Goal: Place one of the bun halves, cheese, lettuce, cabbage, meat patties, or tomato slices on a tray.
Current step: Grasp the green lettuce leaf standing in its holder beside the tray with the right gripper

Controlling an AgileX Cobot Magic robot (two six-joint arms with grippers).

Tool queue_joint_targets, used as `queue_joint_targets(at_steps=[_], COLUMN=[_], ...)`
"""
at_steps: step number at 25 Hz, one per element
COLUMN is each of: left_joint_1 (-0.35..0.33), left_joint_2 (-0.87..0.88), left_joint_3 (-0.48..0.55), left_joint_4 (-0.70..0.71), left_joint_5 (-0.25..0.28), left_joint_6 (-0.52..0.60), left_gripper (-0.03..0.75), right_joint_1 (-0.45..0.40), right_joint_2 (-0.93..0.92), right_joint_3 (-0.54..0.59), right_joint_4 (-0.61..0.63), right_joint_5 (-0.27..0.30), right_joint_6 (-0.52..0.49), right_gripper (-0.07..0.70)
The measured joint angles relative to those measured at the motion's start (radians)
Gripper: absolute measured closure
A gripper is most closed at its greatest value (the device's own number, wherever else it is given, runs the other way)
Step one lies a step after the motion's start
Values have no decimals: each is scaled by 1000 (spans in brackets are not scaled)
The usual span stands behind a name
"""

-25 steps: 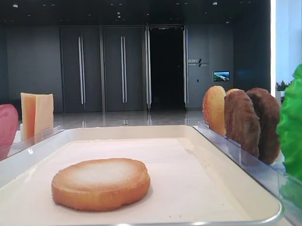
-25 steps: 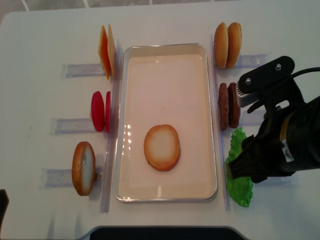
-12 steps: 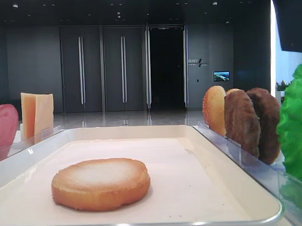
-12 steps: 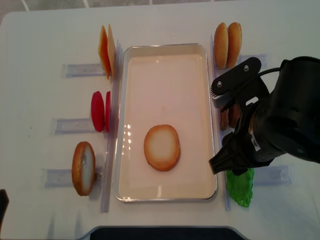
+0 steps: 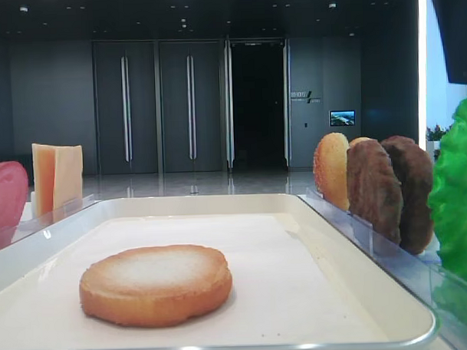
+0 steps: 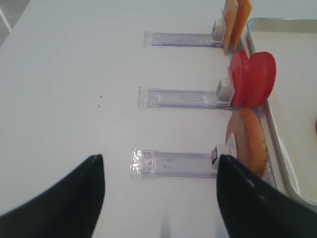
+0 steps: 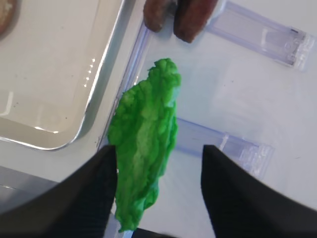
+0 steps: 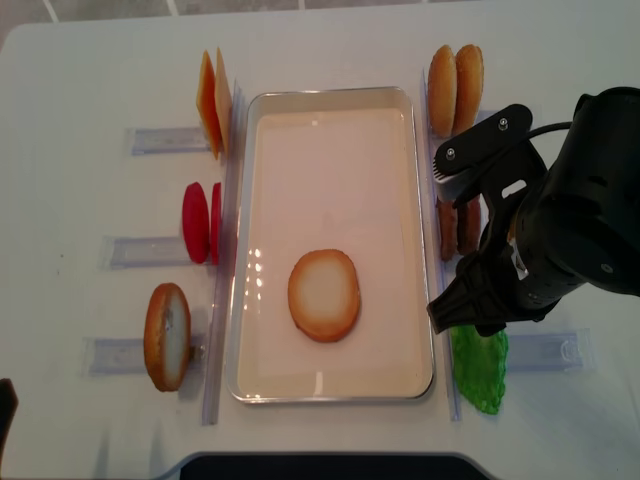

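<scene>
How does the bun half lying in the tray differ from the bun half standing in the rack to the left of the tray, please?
The bun half in the tray lies flat with its pale face up; the bun half in the left rack stands on edge. The first rests alone on the tray floor; the second leans at a clear holder outside the rim. Both are round, golden-brown and look similar in size.

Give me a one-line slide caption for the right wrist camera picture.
Open right gripper straddles an upright lettuce leaf beside the tray, below two meat patties.
</scene>
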Motion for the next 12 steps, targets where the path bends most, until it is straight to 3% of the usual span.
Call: queue_joint_targets(at_steps=[12], left_joint_1=[0], left_joint_2=[0], left_joint_3=[0], left_joint_4=[0], left_joint_5=[0], left_joint_6=[0], left_gripper=[181], right_joint_1=[0], right_joint_2=[40], right_joint_3=[0], right_joint_4=[30], right_joint_5=[-16], right_joint_6=[-28], right_gripper=[262])
